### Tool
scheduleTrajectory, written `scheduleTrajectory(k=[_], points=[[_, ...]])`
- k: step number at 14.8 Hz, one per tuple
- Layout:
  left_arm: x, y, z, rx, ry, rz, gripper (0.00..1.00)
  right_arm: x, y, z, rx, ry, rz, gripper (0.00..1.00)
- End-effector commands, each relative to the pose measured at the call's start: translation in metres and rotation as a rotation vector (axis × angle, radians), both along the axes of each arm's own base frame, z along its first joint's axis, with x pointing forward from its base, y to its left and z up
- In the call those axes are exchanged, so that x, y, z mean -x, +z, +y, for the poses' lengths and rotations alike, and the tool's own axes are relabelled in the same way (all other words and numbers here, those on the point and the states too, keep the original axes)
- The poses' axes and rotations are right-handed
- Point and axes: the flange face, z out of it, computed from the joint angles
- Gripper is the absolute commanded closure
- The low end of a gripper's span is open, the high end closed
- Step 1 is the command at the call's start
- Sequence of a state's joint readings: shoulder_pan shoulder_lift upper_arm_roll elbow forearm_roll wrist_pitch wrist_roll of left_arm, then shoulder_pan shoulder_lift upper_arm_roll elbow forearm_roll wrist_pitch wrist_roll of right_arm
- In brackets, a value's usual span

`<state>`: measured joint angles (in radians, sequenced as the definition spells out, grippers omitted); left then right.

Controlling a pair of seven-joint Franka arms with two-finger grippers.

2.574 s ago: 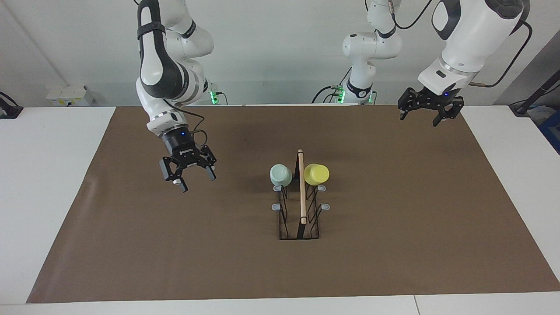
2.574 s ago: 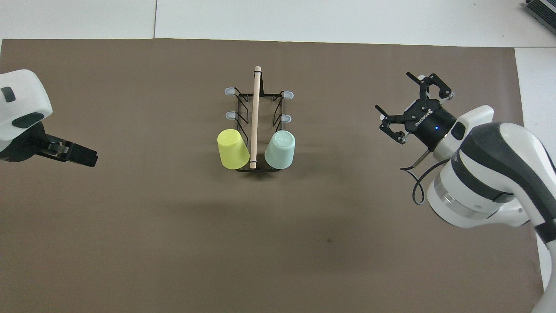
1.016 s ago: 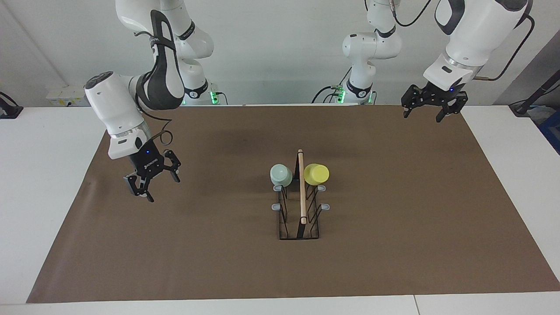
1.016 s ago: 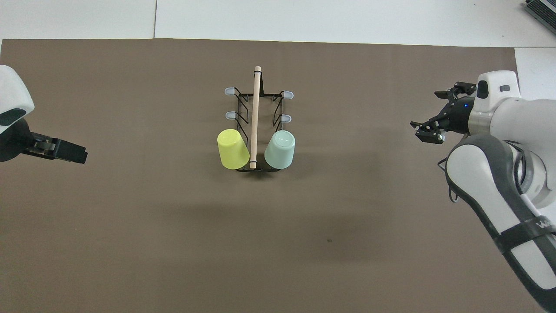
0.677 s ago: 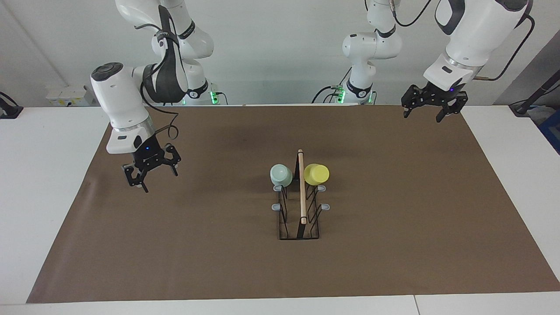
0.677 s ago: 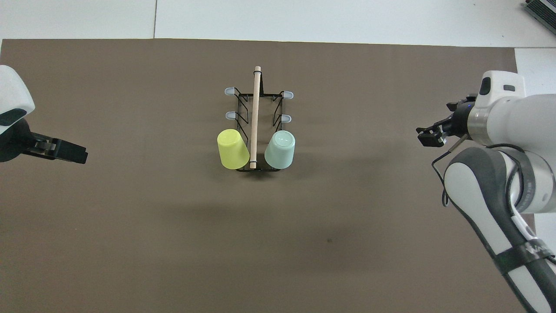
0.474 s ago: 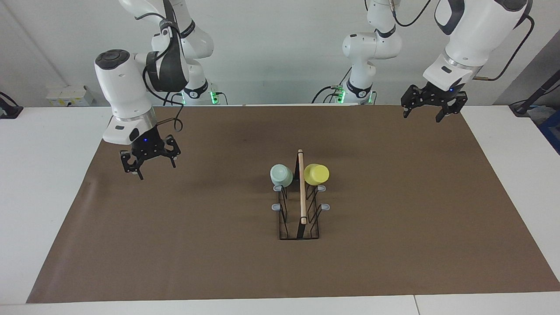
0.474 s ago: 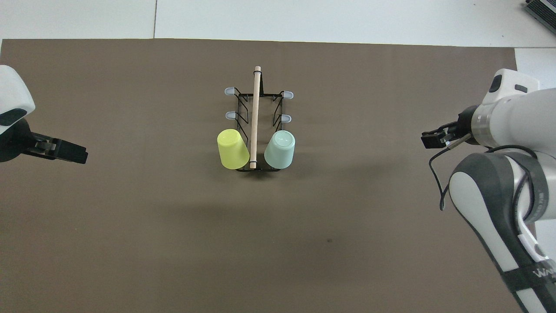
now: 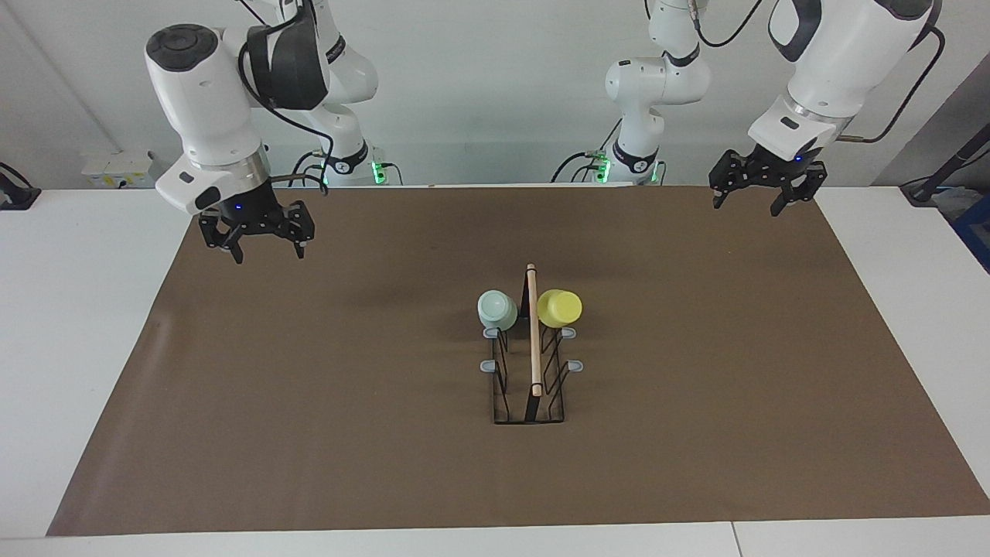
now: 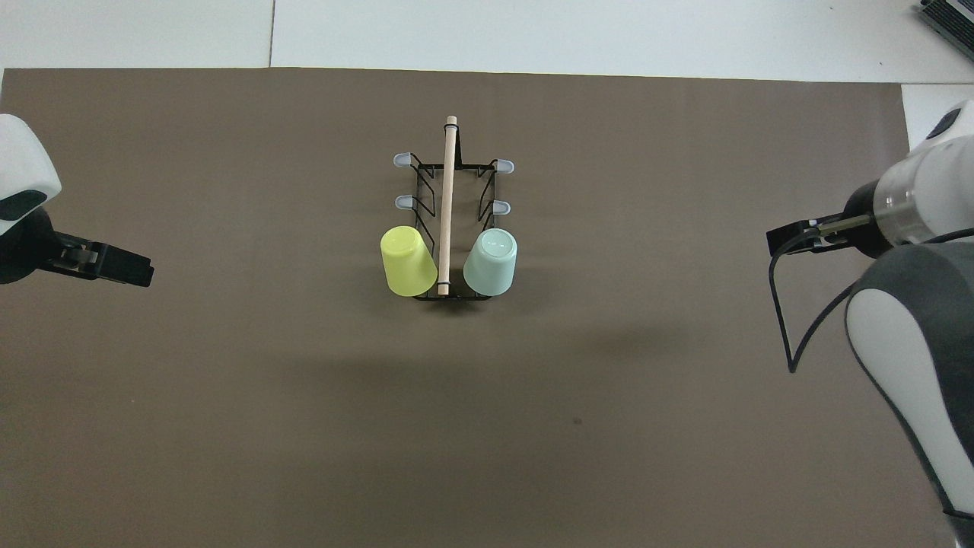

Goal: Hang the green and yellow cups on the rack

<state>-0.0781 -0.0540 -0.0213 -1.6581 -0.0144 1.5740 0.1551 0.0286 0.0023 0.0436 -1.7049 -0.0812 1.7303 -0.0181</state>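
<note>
Cups: green cup [image 9: 496,309] and yellow cup [image 9: 560,307] both sit mouth-down on pegs at the end of the rack [image 9: 530,363] nearer the robots, one on each side of the wooden rod [image 9: 533,329], the green toward the right arm's end of the bench.
Rack: stands mid-mat [image 9: 696,433] on the bench; four grey-tipped pegs are bare.
Right gripper: right gripper [image 9: 257,236] hangs over the mat's corner near its own base, jaws apart, holding nothing.
Left gripper: left gripper [image 9: 767,186] waits over the opposite corner nearest the robots, jaws apart and empty.
Step in hand: by my reading, hanging is done and the arms are clearing off.
Doing it well: carry the right arm up and away from the rack, keeping its cable clear of the rod, so neither cup gets knocked.
Change: right gripper was lower and closer to the rack, and has risen and drawn back toward its base; cups, rack and left gripper are as before.
</note>
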Motion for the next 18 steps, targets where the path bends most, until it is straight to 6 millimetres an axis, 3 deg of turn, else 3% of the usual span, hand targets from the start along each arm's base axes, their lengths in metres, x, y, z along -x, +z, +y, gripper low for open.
scheduleTrajectory(k=[1, 11, 15, 17, 18], points=[[0.003, 0.001, 0.001, -0.012, 0.012, 0.004, 0.0, -0.002, 0.02, -0.002, 0.008, -0.052, 0.051, 0.0], [0.001, 0.006, 0.002, -0.006, 0.01, -0.014, 0.0, 0.011, 0.02, -0.015, -0.04, -0.095, 0.118, 0.0], [0.001, 0.007, 0.005, 0.003, 0.014, -0.016, 0.0, 0.014, 0.028, -0.054, -0.042, -0.166, 0.116, 0.0], [0.0, 0.007, 0.011, 0.004, 0.021, -0.017, 0.0, 0.033, 0.033, -0.053, -0.048, -0.17, 0.135, 0.0], [0.0, 0.009, 0.011, 0.005, 0.021, -0.02, 0.0, 0.038, 0.026, -0.054, -0.052, -0.171, 0.134, 0.0]])
